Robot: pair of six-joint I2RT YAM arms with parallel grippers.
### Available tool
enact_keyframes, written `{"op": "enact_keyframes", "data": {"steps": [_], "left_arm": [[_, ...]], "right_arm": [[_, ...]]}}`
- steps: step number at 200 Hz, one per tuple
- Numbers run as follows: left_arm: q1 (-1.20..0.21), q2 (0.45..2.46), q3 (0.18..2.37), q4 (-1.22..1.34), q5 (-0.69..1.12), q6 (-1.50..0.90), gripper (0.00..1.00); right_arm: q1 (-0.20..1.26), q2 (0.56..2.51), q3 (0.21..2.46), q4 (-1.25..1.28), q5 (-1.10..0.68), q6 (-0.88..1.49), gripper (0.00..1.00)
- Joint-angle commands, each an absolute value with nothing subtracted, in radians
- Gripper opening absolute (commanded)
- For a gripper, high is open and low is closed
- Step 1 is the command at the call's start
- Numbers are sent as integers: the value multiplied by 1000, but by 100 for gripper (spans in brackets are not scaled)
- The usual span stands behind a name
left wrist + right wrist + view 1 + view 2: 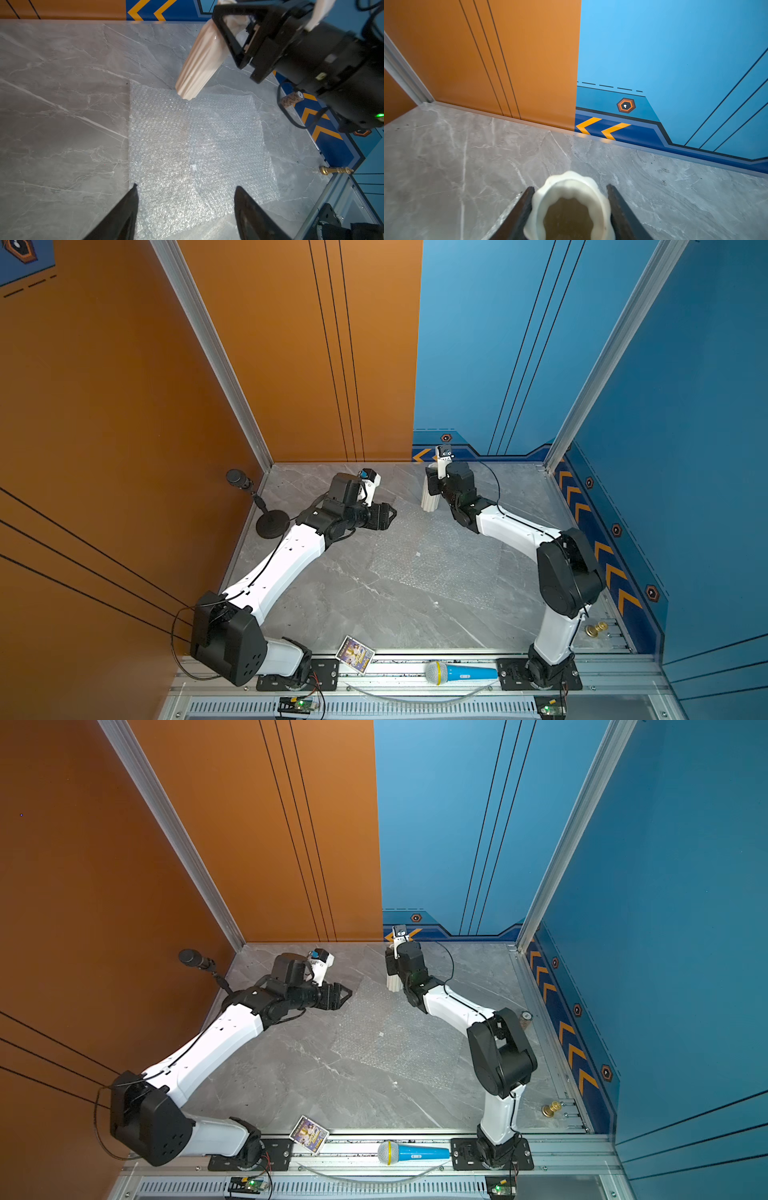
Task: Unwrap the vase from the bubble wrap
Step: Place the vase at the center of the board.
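The right wrist view looks straight down into the vase (569,203). Its wavy round mouth sits between the two dark fingers of the right gripper (570,187), which press on both sides of it. So this pincer holds the vase by its top. The mouth is blurry there, and the body below it is hidden.

The left wrist view shows what that one does not: the long ribbed side of the vase (199,62), and the bubble wrap (193,145) lying flat and open on the grey table (62,104). The vase's bottom is at the far edge of the wrap. It is hard to tell if it rests there or hangs just above.

In the same view, the left gripper (186,186) is spread wide with nothing in it, above the near part of the wrap. Only its fingertips show.

A cork (292,99) shows only in this view and the top right one.

In both top views the wrap (419,556) (386,1040) is faint and easy to miss. The right arm (511,526) covers the vase's top, so only its lower part (430,499) shows.
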State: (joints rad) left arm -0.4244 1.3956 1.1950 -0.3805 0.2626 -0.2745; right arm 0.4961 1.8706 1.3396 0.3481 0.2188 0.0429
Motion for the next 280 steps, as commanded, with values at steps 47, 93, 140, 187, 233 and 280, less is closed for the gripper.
{"op": "enact_keyframes", "data": {"steps": [47, 93, 140, 187, 233, 280], "left_arm": [[-408, 1413, 1204, -357, 239, -279, 73], [-402, 1414, 1198, -359, 237, -281, 73], [-398, 1409, 1202, -357, 229, -279, 72], [-393, 1407, 1203, -357, 229, -280, 73], [-391, 1403, 1198, -359, 227, -278, 73], [-390, 1402, 1190, -360, 227, -279, 73]], "right_arm": [[492, 1959, 1440, 618, 265, -1, 0], [485, 2011, 1491, 585, 244, -35, 0], [470, 2053, 1529, 563, 227, -23, 0], [468, 2068, 1533, 556, 217, -11, 0], [460, 2067, 1528, 518, 198, -6, 0], [457, 2066, 1525, 497, 179, -13, 0]]}}
